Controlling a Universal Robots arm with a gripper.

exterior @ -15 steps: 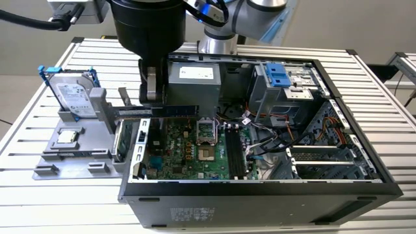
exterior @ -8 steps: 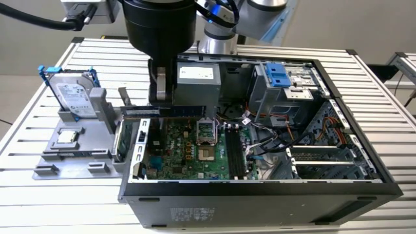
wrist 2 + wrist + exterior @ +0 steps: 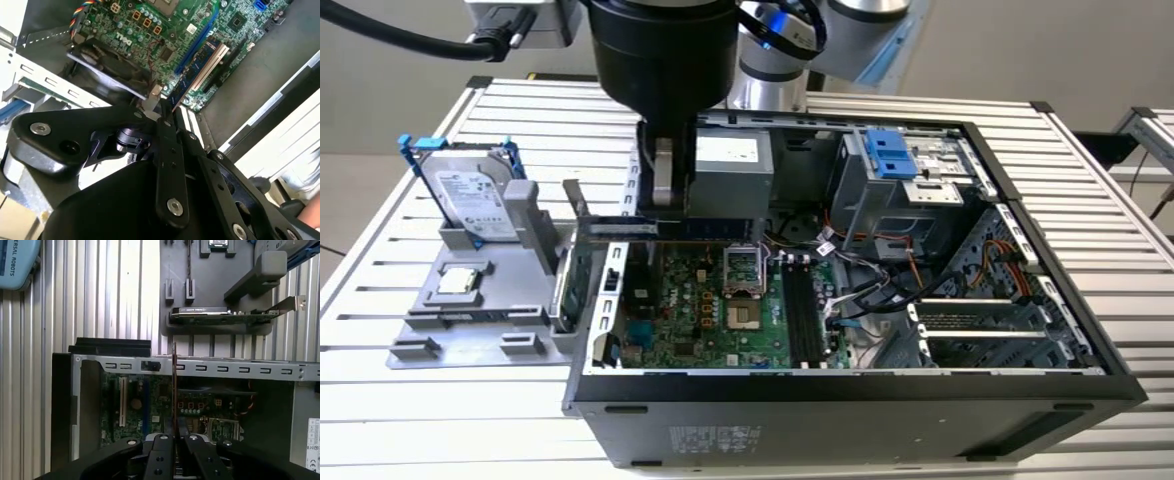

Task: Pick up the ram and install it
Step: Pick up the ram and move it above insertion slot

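Gripper (image 3: 174, 437): clamped on ram (image 3: 174, 385), above open case (image 3: 854, 390) | handling: likely light, stiff, thin, fragile | best hold: flat faces mid-length, contacts clear

The arm (image 3: 660, 60) ends in a thick matte-black cylinder, and behind it are rounded silver-grey joints (image 3: 767, 80) trimmed with a blue ring (image 3: 781, 25). A heavy black cable (image 3: 400, 35) plugs into a pale grey box (image 3: 520, 18) at its side. The gripper (image 3: 174, 434) is built of flat black linkage bars (image 3: 167, 165) with rounded ends, pinned by round-headed silver screws (image 3: 40, 129); in the exterior view its finger (image 3: 670, 175) is dull metal grey.
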